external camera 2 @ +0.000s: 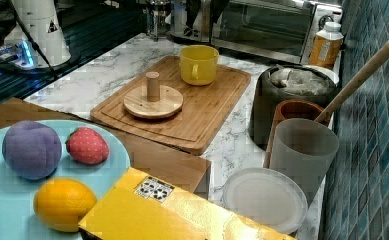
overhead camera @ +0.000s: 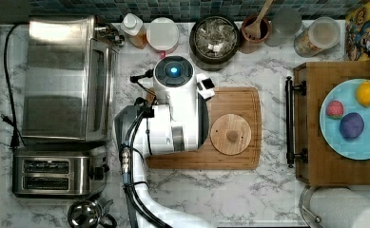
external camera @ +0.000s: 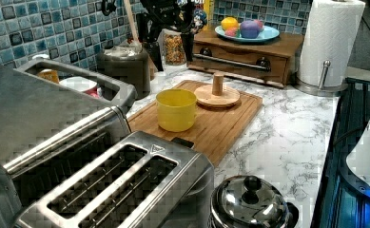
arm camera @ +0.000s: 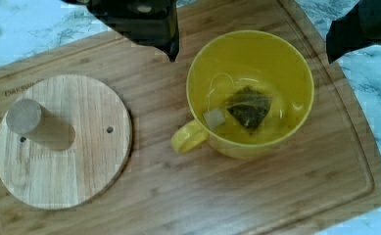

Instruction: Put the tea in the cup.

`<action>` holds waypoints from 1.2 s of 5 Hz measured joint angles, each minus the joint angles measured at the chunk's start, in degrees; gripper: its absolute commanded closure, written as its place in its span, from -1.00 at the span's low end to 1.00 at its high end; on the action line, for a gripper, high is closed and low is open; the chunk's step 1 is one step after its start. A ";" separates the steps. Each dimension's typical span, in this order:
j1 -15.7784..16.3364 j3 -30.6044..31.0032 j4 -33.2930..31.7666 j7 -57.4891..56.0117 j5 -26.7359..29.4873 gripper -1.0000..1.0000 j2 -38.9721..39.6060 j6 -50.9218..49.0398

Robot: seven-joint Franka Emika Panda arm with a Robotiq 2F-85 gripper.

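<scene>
Yellow handled cup (arm camera: pixel 250 93) stands upright on a wooden board, right of centre in the wrist view, centre in the left view (external camera: pixel 176 109). One pyramid tea bag (arm camera: pixel 248 108) with string and square tag lies on its inner floor.

Further pale tea bags (overhead camera: pixel 216 38) fill a dark bowl at top centre of the top view.

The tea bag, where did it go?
The tea bag lies inside the yellow cup, which stands on the wooden cutting board beside the wooden disc, as the wrist view shows.
</scene>
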 measured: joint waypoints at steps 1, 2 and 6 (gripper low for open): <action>-0.20 0.43 0.00 0.00 0.00 -1.00 0.12 -0.73; -0.17 0.89 0.00 0.00 0.05 -1.00 0.40 -0.50; -0.16 0.48 0.00 -0.01 0.02 -1.00 0.52 -0.66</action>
